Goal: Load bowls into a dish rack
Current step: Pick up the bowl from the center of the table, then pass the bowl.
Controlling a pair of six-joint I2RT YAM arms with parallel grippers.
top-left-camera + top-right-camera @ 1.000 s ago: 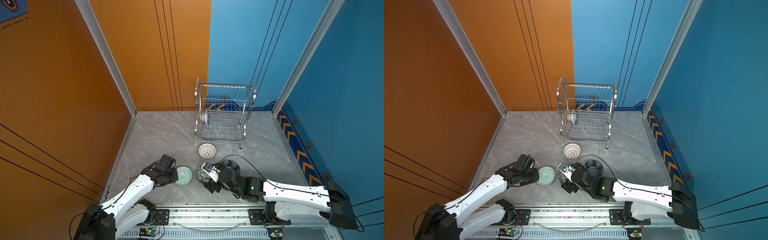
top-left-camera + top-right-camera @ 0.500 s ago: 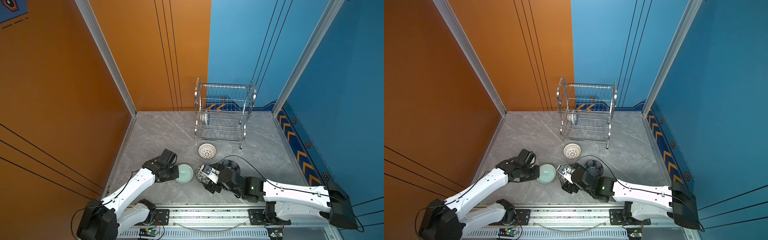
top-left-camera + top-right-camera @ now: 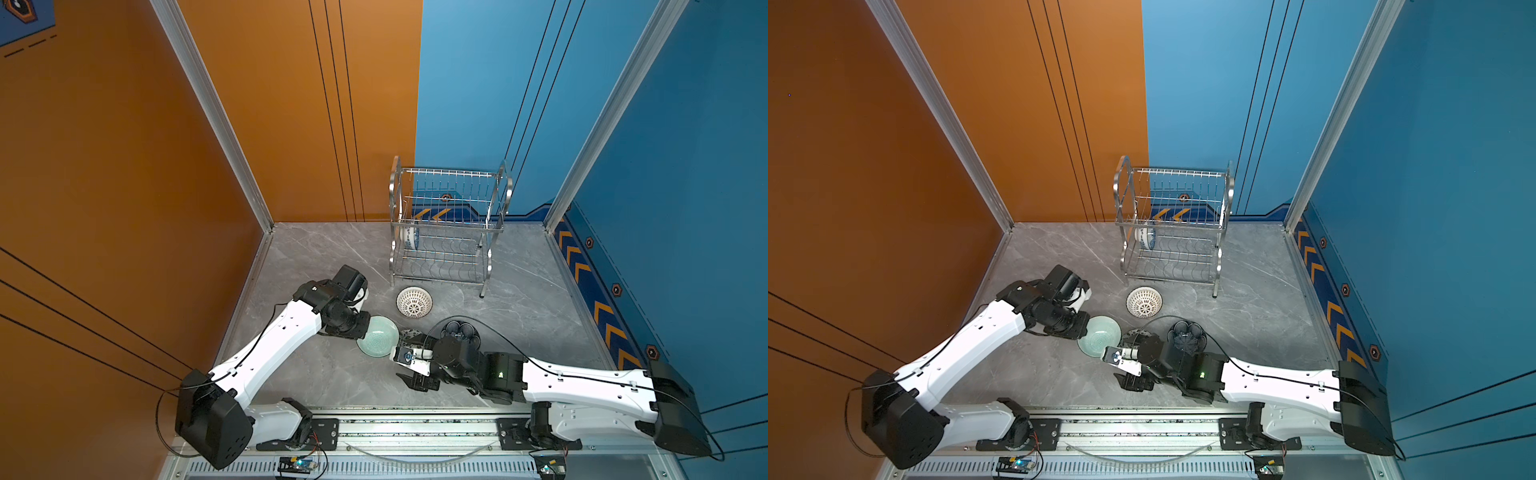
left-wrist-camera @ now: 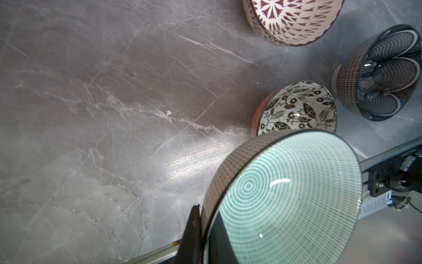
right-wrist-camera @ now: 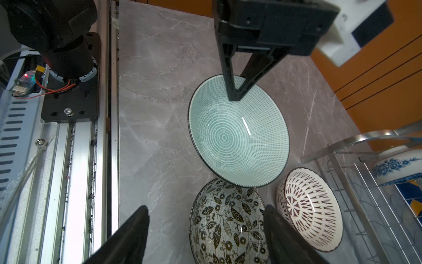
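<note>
The left gripper (image 5: 235, 96) is closed tight on the mint bowl (image 3: 378, 343), black fingers pinching its dark rim, one inside and one outside. The bowl hangs tilted in front of the rack (image 3: 451, 171), out past its left end, and its edge overlaps the leaf bowl (image 5: 228, 226) in the right wrist view. The mint bowl is glossy, with concentric rings of white dashes inside and rows of fine dashes on a dull outer wall.

The right gripper (image 5: 205, 207) is spread wide, its fingers on either side of the leaf bowl with space around it, gripping nothing. That bowl sits on the table (image 3: 332, 257), in front of the rack: black leaves and flowers on white, reddish outside.

The lattice bowl (image 3: 414, 302), white with dark wedge marks, lies just in front of the rack's lower shelf. The navy bowl (image 3: 459, 330), with mesh-filled petals, sits farther out from the rack.

The floral bowl (image 3: 409, 239) stands on edge at the left end of the rack's lower shelf. The rack is shiny steel wire with arched sides. The table is grey and marble-veined.
</note>
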